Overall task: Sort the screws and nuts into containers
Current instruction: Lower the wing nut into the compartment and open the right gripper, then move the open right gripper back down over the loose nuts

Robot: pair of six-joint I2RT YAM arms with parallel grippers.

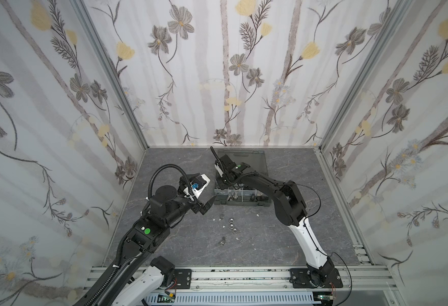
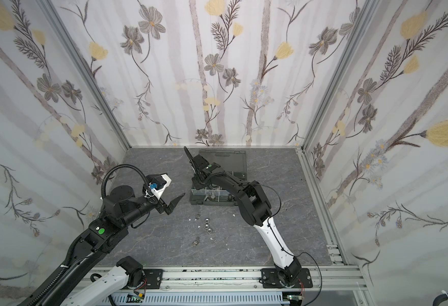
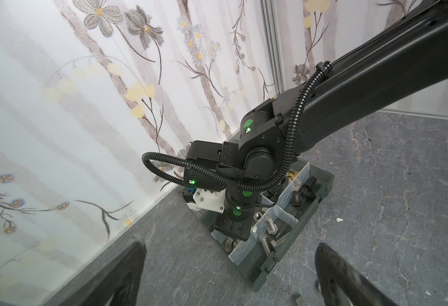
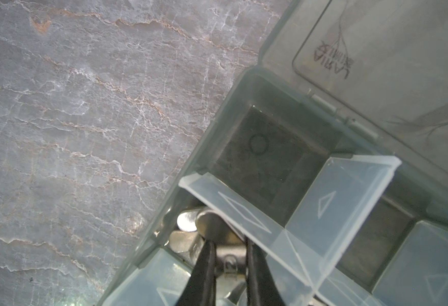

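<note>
The dark grey case (image 1: pixel 241 206) lies open, its containers split by translucent dividers (image 4: pixel 244 212). My right gripper (image 4: pixel 229 251) reaches down into a container at the case's left end and is shut on a silver winged nut (image 4: pixel 228 261). Another winged nut (image 4: pixel 188 221) lies beside it. Silver screws (image 3: pixel 270 227) and black screws (image 3: pixel 305 190) lie in the front containers. Several loose silver nuts (image 1: pixel 231 226) and a winged nut (image 1: pixel 221 241) lie on the table in front of the case. My left gripper (image 1: pixel 208 205) hovers open and empty, left of the case.
The smoky lid (image 1: pixel 244 161) lies back flat behind the case, near the rear wall. Small white specks (image 1: pixel 257 215) dot the grey marble table. The container (image 4: pixel 260 153) next to the held nut holds nothing. The right arm (image 1: pixel 283 196) spans the case's right side.
</note>
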